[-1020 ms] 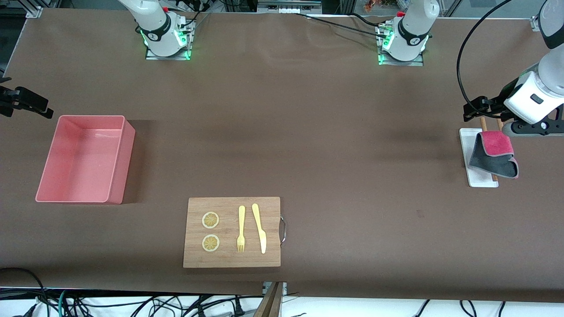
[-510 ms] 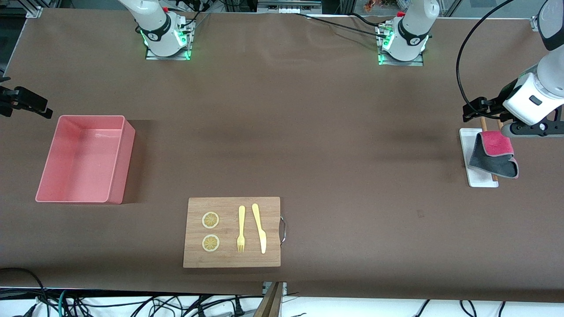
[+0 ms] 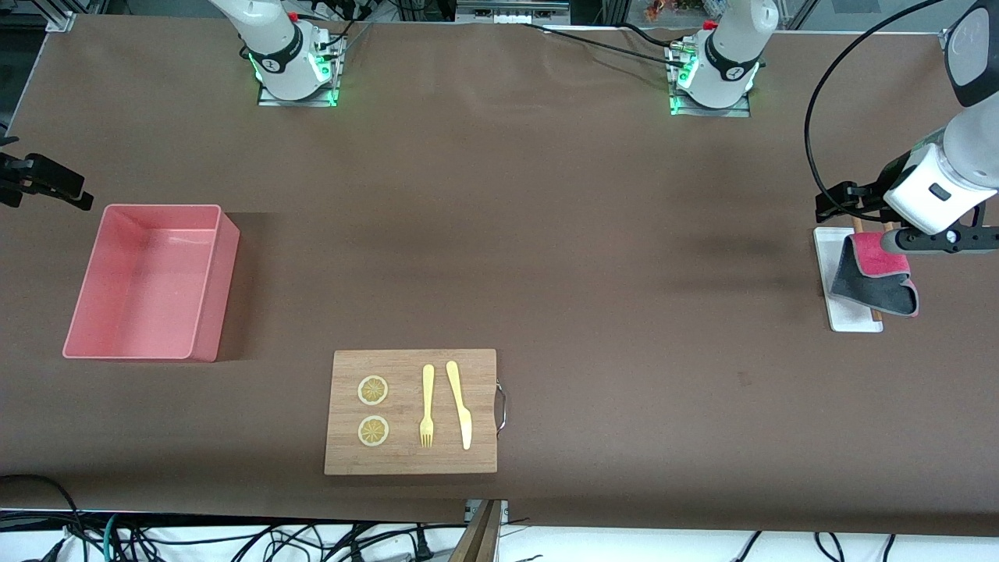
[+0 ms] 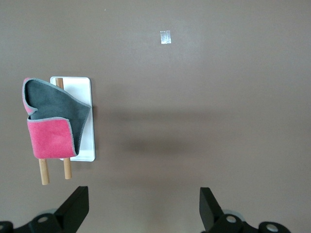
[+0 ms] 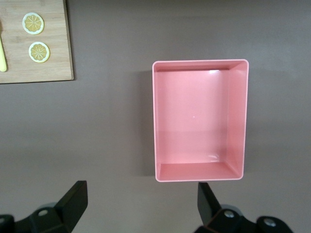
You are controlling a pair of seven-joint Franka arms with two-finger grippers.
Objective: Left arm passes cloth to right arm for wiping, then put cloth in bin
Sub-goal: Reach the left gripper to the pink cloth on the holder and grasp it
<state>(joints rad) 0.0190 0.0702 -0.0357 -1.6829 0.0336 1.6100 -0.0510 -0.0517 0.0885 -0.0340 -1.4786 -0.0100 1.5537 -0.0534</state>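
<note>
The cloth (image 3: 876, 275), pink-red on one side and dark grey on the other, hangs folded over two wooden rods on a small white tray (image 3: 847, 318) at the left arm's end of the table. My left gripper (image 3: 839, 200) hovers open and empty over bare table next to that tray. In the left wrist view its gripper (image 4: 144, 209) has the cloth (image 4: 51, 121) off to one side. The pink bin (image 3: 144, 289) stands empty at the right arm's end. My right gripper (image 3: 47, 181) waits open over the table beside the bin (image 5: 199, 121), seen in its wrist view (image 5: 142, 206).
A wooden cutting board (image 3: 410, 460) lies near the front edge with two lemon slices (image 3: 373, 390), a yellow fork (image 3: 427, 406) and a yellow knife (image 3: 460, 404) on it. A small tape mark (image 4: 165, 37) sits on the brown tabletop.
The left arm's wrist has drifted slightly lower and toward the middle of the table above the tray. The cloth and the right arm have not moved.
</note>
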